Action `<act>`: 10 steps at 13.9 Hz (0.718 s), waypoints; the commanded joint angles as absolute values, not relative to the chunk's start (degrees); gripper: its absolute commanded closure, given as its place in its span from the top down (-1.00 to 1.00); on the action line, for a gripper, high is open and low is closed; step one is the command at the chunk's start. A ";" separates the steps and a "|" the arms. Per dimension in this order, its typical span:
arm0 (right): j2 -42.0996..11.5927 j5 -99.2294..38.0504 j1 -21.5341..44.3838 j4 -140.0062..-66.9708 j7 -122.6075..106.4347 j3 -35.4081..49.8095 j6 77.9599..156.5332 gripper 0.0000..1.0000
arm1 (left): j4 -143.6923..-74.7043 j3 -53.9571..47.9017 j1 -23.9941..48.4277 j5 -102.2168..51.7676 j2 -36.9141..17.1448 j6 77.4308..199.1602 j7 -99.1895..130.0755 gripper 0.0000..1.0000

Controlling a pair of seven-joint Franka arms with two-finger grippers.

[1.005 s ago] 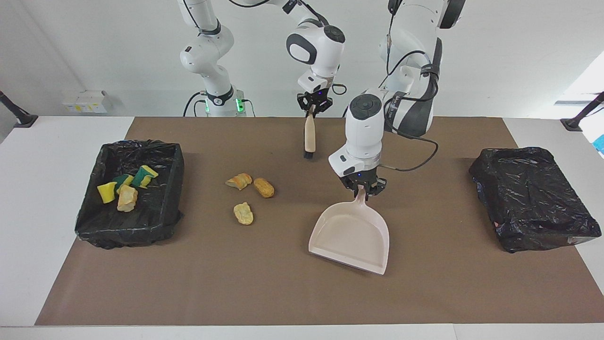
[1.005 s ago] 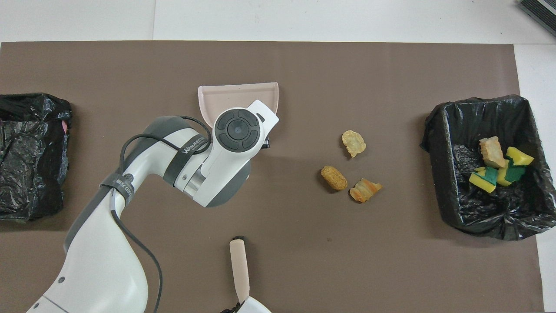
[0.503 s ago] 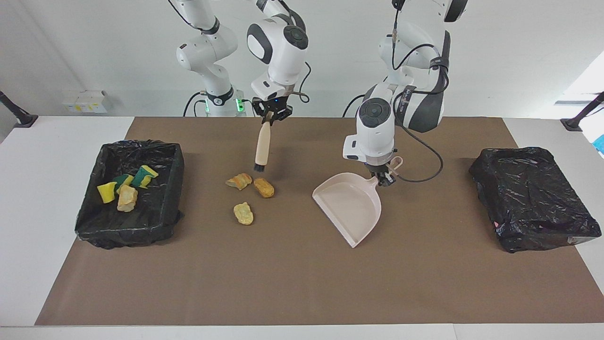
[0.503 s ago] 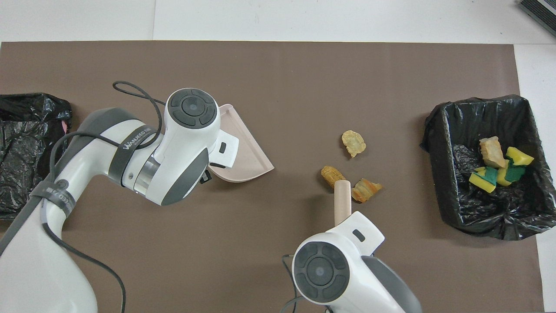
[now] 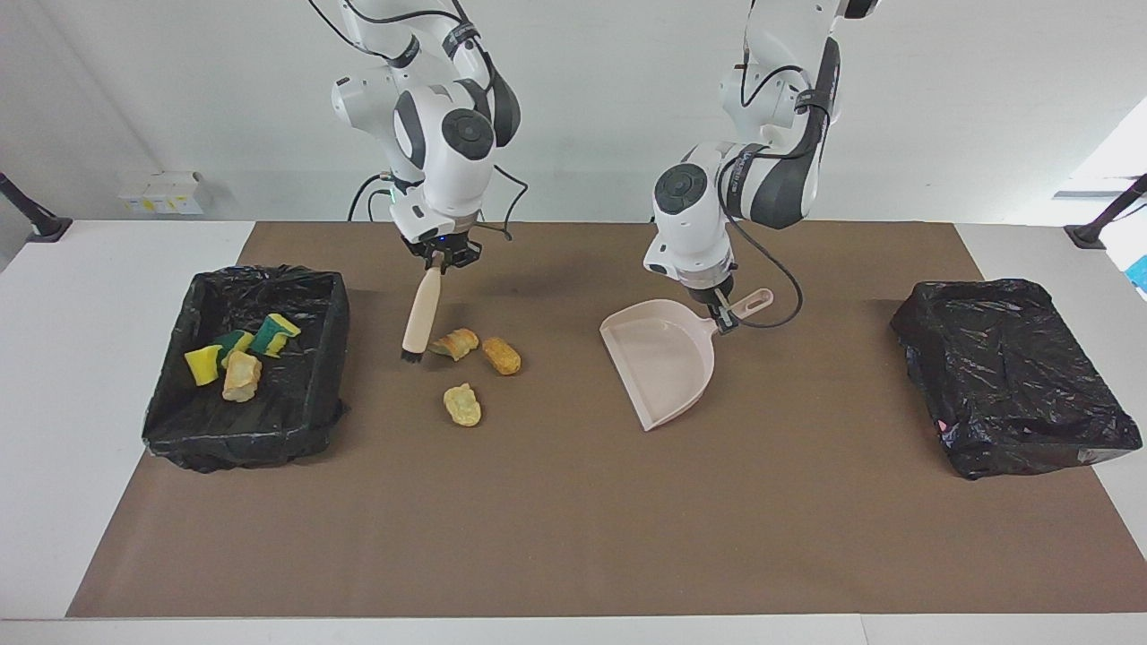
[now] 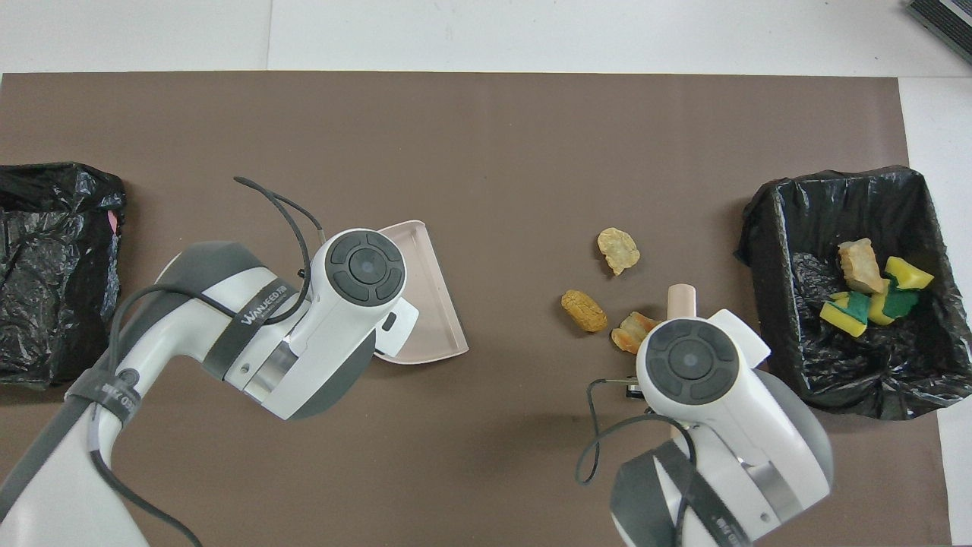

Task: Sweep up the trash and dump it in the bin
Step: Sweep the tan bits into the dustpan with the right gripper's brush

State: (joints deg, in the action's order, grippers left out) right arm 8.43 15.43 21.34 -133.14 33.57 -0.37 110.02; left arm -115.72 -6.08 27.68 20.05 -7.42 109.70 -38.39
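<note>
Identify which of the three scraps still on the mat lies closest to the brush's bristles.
The orange-streaked lump, nearest the robots of the three: the bristles of the brush sit just beside it. The ridged brown lump and pale yellow lump lie clearly apart.

The right gripper (image 5: 438, 257) points down from a bent wrist, its fingers closed on the top of a brush handle (image 5: 423, 303). The left gripper (image 5: 720, 313) also points down, low over the mat, apparently clamped on a dustpan's handle (image 5: 749, 303). Both arms reach in from their bases with elbows raised.
</note>
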 commanded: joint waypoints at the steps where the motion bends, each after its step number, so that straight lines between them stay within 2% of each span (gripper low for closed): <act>1: 8.97 18.19 19.78 -137.02 31.56 0.62 114.78 -1.00 | -120.76 -5.62 29.44 20.92 -4.04 111.80 -40.08 -1.00; 4: 8.35 15.05 20.21 -137.64 31.72 0.88 116.28 -1.00 | -121.46 -5.63 29.80 20.92 -3.69 112.06 -39.90 -1.00; 6: 7.21 9.25 24.42 -137.55 33.48 0.88 116.98 -1.00 | -121.81 -5.63 29.88 20.92 -3.87 112.24 -39.90 -1.00; 10: 0.55 6.78 30.57 -133.96 42.43 1.14 122.86 -1.00 | -121.99 -5.63 29.79 20.92 -3.78 112.24 -39.90 -1.00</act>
